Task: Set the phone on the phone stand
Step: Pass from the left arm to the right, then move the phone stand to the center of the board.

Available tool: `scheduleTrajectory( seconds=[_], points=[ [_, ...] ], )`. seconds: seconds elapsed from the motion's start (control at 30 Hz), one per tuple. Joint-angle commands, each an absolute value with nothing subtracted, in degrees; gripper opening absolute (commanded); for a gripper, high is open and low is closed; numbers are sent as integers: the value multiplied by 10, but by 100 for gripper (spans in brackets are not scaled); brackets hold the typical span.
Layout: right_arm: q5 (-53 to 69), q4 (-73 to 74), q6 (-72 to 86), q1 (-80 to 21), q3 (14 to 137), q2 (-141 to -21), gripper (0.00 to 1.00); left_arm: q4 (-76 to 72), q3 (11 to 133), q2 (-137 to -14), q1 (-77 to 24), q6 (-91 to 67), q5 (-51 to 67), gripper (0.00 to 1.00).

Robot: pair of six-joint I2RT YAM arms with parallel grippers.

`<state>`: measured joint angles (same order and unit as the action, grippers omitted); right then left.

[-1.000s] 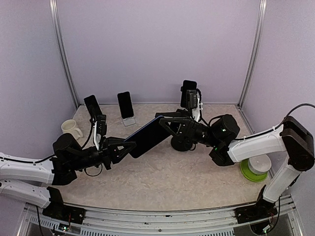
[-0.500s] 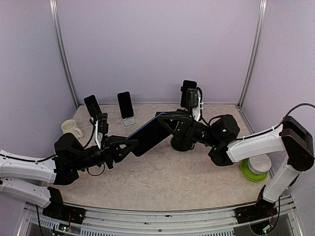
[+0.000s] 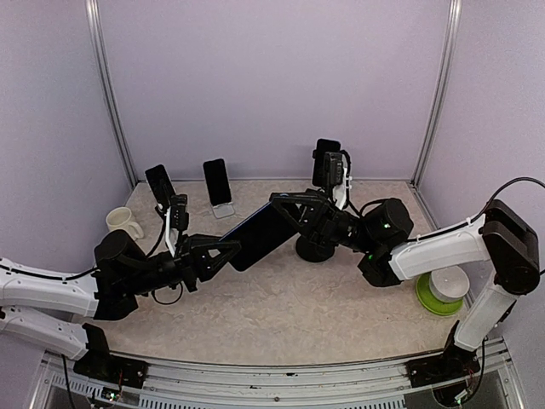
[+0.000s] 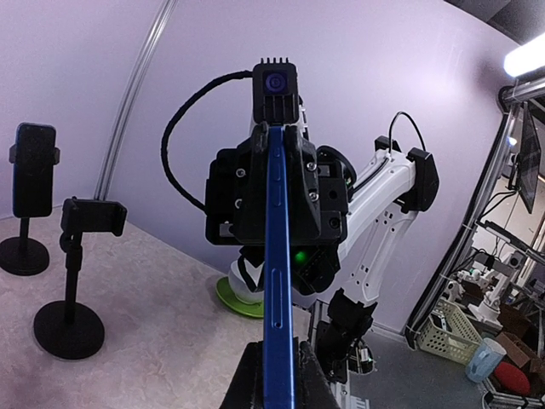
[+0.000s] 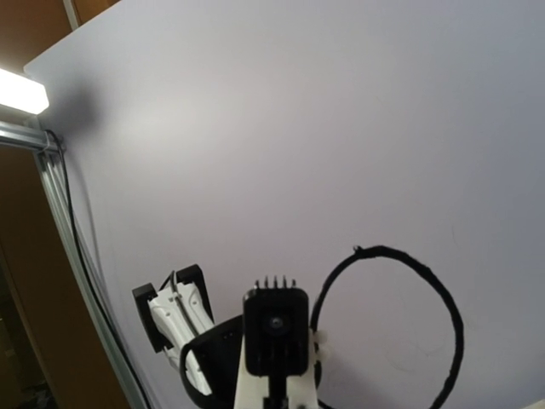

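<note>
phone [image 4: 278,256] base cropped, left gripper [image 4: 278,381] seemingly cropped

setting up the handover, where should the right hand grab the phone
The free upper end of the phone, pinched across its flat faces, coming from the right: the left hand clamps the lower end, and the right hand is shut there.

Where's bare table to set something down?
Bare: the table's front middle, from under the held phone to the near edge. Crowded: stands along the back, mug far left, green plate far right.
</note>
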<state>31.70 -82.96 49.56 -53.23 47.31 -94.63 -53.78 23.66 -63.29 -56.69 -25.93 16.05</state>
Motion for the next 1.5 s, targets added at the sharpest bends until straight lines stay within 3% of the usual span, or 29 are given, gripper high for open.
scheduleTrajectory(
  seconds=[0.0, 0.17, 0.2, 0.4, 0.5, 0.63, 1.07, 1.47],
  points=[
    [320, -861, 495, -540, 497, -952, 0, -557, 256, -646, -566, -260, 127, 0],
    [326, -847, 486, -540, 510, -954, 0, -558, 255, -647, -570, -260, 127, 0],
    [327, -840, 479, -540, 510, -951, 0, -554, 256, -644, -569, -259, 125, 6],
    [322, -724, 409, -536, 504, -906, 0, -508, 254, -603, -568, -229, 91, 67],
    [322, -654, 369, -528, 500, -877, 0, -483, 254, -578, -567, -214, 74, 84],
    [307, -530, 308, -514, 501, -828, 0, -450, 260, -559, -559, -189, 64, 97],
    [125, -227, 135, -509, 504, -663, 0, -396, 350, -645, -484, -188, 160, 99],
    [-5, -101, 134, -501, 461, -584, 0, -388, 461, -809, -445, -175, 250, 99]
  ],
)
